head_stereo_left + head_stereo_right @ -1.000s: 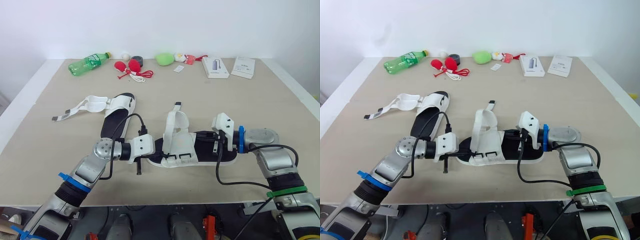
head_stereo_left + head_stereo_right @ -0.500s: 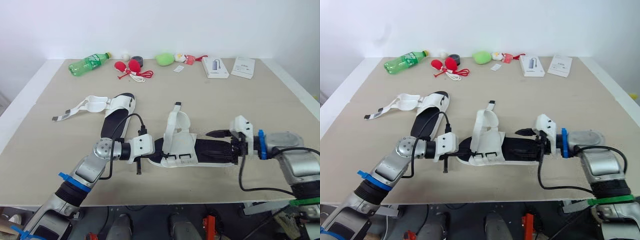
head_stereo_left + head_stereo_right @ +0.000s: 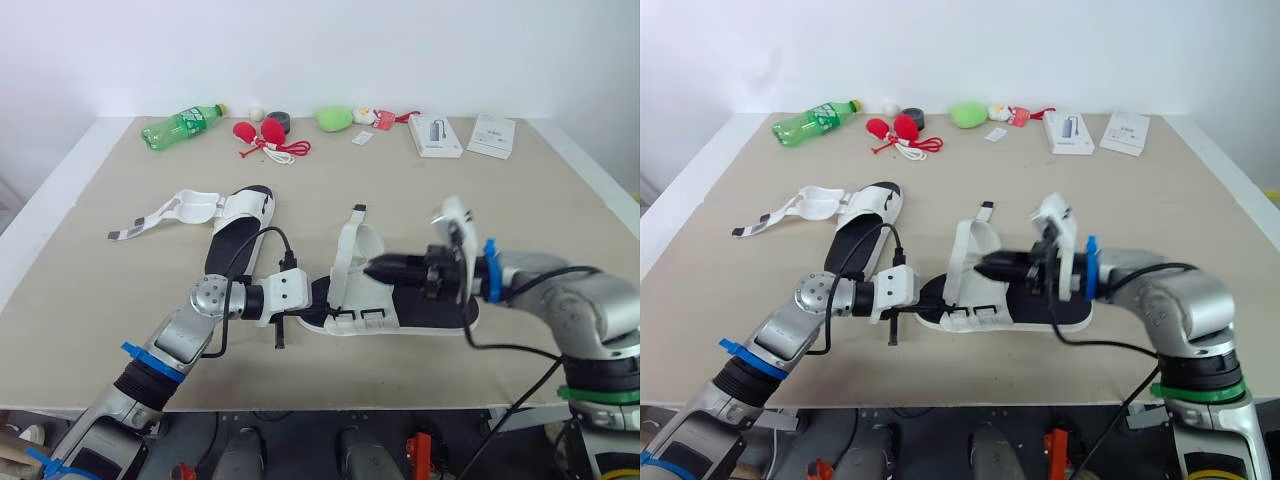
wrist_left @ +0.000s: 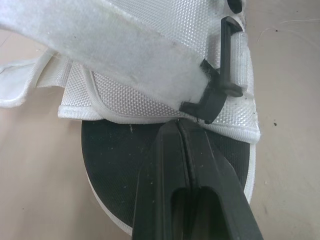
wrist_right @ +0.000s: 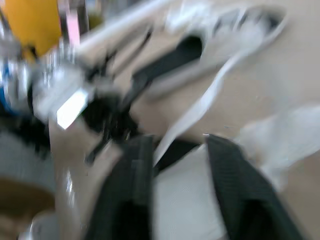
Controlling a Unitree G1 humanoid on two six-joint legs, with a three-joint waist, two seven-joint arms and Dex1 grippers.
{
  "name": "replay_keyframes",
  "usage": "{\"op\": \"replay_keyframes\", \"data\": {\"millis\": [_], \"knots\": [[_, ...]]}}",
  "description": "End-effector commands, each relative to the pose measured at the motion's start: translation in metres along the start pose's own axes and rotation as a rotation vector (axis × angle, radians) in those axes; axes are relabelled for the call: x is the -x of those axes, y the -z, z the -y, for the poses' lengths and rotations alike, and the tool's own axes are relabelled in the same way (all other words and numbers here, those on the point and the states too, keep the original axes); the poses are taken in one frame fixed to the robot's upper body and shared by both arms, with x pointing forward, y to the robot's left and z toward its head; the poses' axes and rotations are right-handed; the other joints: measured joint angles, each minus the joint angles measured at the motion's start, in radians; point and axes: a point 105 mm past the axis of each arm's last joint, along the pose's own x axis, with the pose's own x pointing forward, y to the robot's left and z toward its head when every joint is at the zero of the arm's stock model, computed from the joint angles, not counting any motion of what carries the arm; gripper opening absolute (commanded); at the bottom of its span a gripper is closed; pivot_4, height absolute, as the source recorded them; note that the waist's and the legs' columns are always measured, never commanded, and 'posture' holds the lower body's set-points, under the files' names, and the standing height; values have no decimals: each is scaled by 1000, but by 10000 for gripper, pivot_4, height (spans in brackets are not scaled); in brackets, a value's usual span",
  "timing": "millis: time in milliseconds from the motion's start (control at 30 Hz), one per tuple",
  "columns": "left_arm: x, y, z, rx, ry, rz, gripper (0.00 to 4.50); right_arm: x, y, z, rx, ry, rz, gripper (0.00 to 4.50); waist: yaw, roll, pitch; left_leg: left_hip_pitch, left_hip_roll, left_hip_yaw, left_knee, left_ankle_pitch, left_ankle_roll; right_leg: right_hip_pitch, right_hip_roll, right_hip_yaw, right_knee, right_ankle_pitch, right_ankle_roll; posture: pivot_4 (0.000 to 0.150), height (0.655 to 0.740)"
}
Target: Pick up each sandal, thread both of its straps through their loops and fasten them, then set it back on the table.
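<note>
The near sandal (image 3: 420, 308), black-soled with white straps (image 3: 355, 250) standing up over its middle, lies across the table's front. My left gripper (image 3: 292, 312) is shut, its fingertips (image 4: 177, 131) resting on the black footbed at the toe end, just under a strap's hem and its black loop (image 4: 225, 75). My right gripper (image 3: 378, 268) reaches in over the heel end, open, its fingers (image 5: 132, 200) either side of white strap material. The second sandal (image 3: 238, 215) lies further back on the left with its straps (image 3: 165, 212) spread flat.
Along the table's back edge lie a green bottle (image 3: 180, 125), red objects with a white cord (image 3: 262, 135), a dark tape roll (image 3: 278, 120), a green lump (image 3: 330, 118) and two white boxes (image 3: 435, 135) (image 3: 495, 135).
My right gripper pulled back to the right past the heel, then swung left over the sandal to the upright straps. The left gripper and both sandals have stayed put.
</note>
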Motion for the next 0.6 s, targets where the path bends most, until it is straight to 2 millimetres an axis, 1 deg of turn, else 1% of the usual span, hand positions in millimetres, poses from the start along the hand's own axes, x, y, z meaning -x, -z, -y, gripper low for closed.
{"op": "replay_keyframes", "data": {"millis": [33, 133, 467, 600], "knots": [[2, 25, 8, 46, 11, -100, 0, 1, 7, -3, 50, 28, -44, 873, 0, 0, 0, 0, 0, 0, 0, 0, 0, 0, 0, 0, 0, 0, 0, 1500, 7400], [2, 25, 9, 46, 13, -101, 0, 0, 15, -6, 55, 16, -80, 873, 0, 0, 0, 1, 0, 0, 0, 0, 0, 0, 0, 0, 0, 0, 0, 1500, 7400], [1, 25, 10, 47, 12, -101, 0, 1, 21, -19, 123, -49, -118, 873, 0, 0, 0, 1, 0, 0, 0, 0, 0, 0, 0, 0, 0, 0, 0, 1500, 7400], [1, 25, 11, 49, 12, -101, 0, 3, 29, -20, 136, -61, -148, 873, 0, 0, 0, 1, 0, 0, 0, 0, 0, 0, 0, 0, 0, 0, 0, 1500, 7400]]}}
